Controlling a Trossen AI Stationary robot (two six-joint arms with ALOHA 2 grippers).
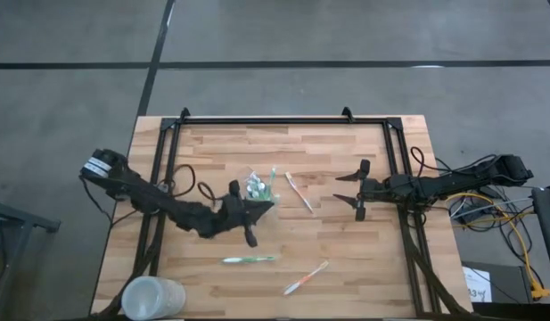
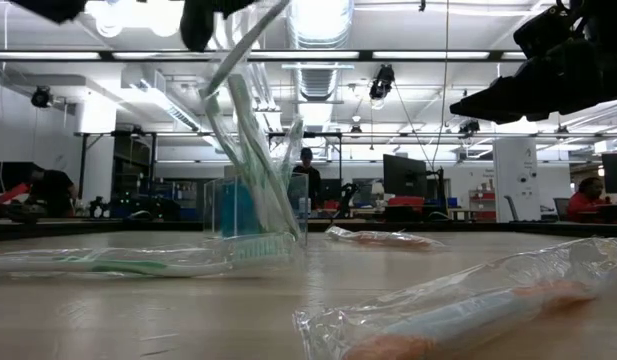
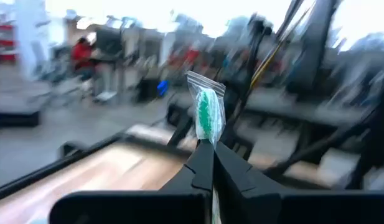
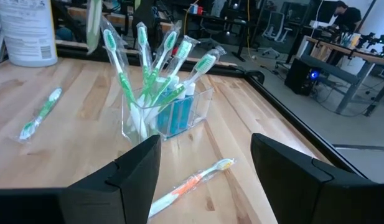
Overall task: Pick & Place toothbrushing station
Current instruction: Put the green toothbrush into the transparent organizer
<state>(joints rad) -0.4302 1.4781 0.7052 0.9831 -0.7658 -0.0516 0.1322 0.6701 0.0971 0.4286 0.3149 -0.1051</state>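
Wrapped orange toothbrush (image 2: 458,310) lies closest to the low camera, loose on the table (image 1: 346,259), not my concern yet. My left gripper (image 1: 254,214) is clamped on a bagged green toothbrush (image 3: 207,115), pinched near its head end so the handle hangs down below my fingers, head on top. Clear holder (image 1: 261,189) sits mid-table, just beside my left fingertips, on the far side from the robot's base; it already carries several green brushes (image 4: 148,81) and blue tubes (image 4: 176,115). Key relation as I judge it: my held brush's long axis is near upright and tilted, holder mouth just below and beside it, so a short lowering move should drop it in. Left arm is clearly nearer. My right gripper (image 1: 360,193) hangs with fingers spread wide, empty, well apart to the holder's right, facing it. Another green brush (image 1: 249,259) and a second orange one (image 1: 299,191) lie loose on the wood.
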